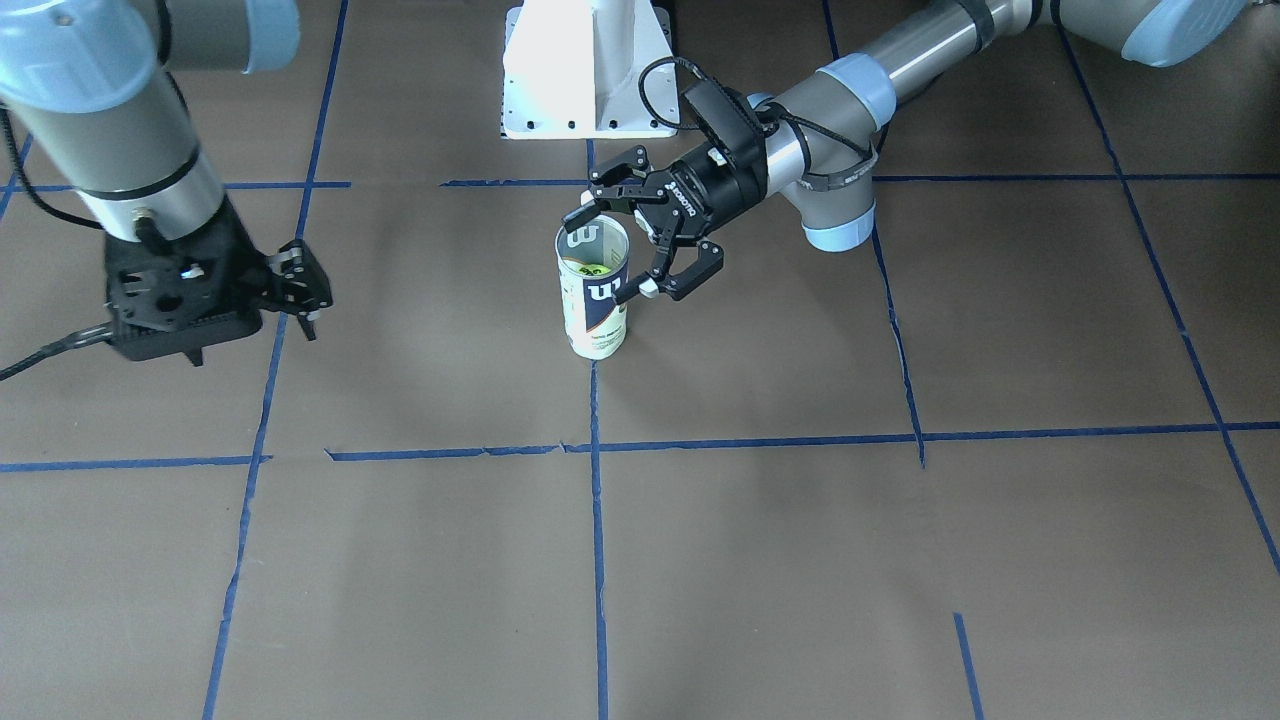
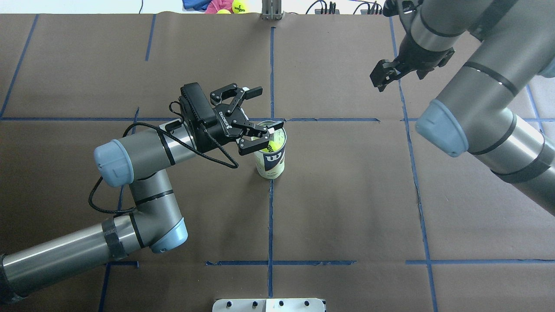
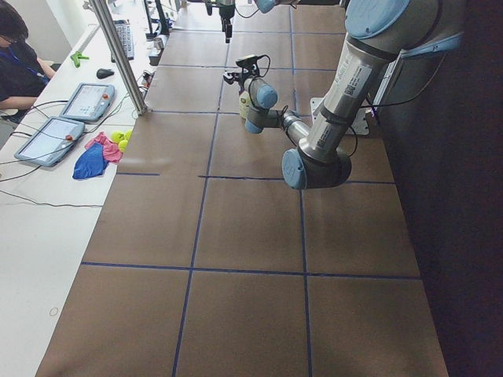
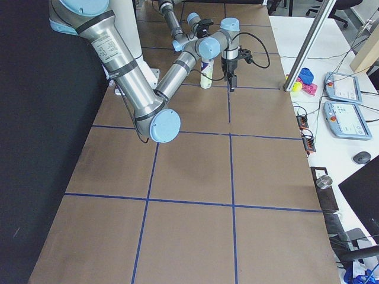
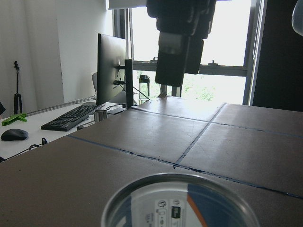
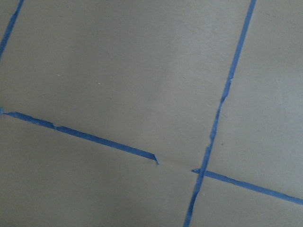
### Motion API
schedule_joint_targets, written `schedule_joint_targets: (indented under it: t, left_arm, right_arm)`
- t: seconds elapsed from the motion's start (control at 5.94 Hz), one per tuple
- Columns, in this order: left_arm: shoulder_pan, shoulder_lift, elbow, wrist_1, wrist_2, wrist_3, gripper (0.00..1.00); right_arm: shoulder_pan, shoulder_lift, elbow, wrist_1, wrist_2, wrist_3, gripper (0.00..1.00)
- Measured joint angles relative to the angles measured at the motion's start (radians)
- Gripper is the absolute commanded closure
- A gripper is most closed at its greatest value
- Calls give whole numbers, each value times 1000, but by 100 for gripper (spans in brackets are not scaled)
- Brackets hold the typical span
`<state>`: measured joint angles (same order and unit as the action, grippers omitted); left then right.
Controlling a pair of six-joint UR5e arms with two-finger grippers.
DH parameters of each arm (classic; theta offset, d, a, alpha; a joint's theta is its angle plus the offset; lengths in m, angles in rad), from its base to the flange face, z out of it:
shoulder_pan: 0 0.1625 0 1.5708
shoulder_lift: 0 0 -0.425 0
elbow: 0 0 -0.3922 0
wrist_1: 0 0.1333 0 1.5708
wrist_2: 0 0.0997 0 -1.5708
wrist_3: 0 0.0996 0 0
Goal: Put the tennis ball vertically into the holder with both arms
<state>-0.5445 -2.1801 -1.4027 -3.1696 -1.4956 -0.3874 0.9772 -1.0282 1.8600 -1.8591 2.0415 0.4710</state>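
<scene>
Upright, the clear cylindrical holder (image 2: 271, 157) stands between the wide-spread left gripper (image 2: 263, 111); right gripper (image 2: 381, 78) open.

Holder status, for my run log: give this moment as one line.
holder: upright, ball inside | left gripper: open at holder's rim | right gripper: away, holding nothing, jaws open

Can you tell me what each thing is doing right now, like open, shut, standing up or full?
holder: standing upright on the table, top open, lid off.
tennis ball: inside the holder, near its top.
left gripper: open, fingers spread at the holder's rim.
right gripper: far from the holder, holding nothing; open.
</scene>
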Motion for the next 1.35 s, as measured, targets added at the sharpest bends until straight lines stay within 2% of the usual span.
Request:
schedule_joint_targets:
  t: [0.34,0.51,0.84,1.35]
  left_arm:
    - [-94,-1,-1,202,-6,5,0]
    - [-139,-2,-5,352,-31,9,0]
    - [-233,-2,-39,696,-136,21,0]
    - [-388,2,-55,1052,-299,49,0]
  right_arm:
    - [95,-70,-9,5,37,-142,1]
    - [143,-101,-13,5,59,-211,1]
    - [228,-169,-17,7,100,-342,1]
    - [389,-333,-19,62,201,-558,1]
